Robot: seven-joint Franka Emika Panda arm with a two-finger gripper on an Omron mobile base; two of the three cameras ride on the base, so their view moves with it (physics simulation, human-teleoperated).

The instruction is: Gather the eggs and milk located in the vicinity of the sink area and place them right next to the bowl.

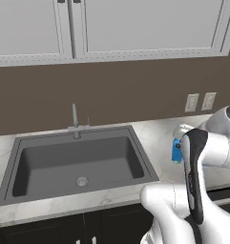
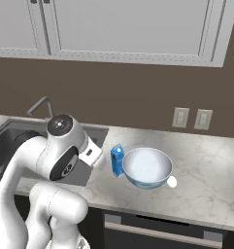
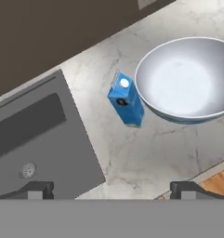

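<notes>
The blue milk (image 3: 126, 100) carton stands upright on the marble counter, just left of the bowl (image 3: 190, 79) and almost touching it. It stands the same way in the right base view, milk (image 2: 117, 160) beside the bowl (image 2: 147, 168). A small white egg (image 2: 172, 182) lies on the counter against the bowl's right side. My gripper (image 3: 111, 189) hangs above the counter near the milk, open, with nothing between its fingertips (image 3: 36, 188). The dark sink (image 1: 78, 162) with its tap (image 1: 75, 121) lies to the left. My own arm partly hides the milk (image 1: 176, 151) in the left base view.
Two wall outlets (image 2: 180, 117) sit on the brown backsplash behind the bowl. White upper cabinets (image 1: 111, 28) hang overhead. The counter's front edge runs close below the bowl, with wooden floor (image 3: 218, 183) beyond it. Marble counter (image 2: 206, 160) stretches to the right.
</notes>
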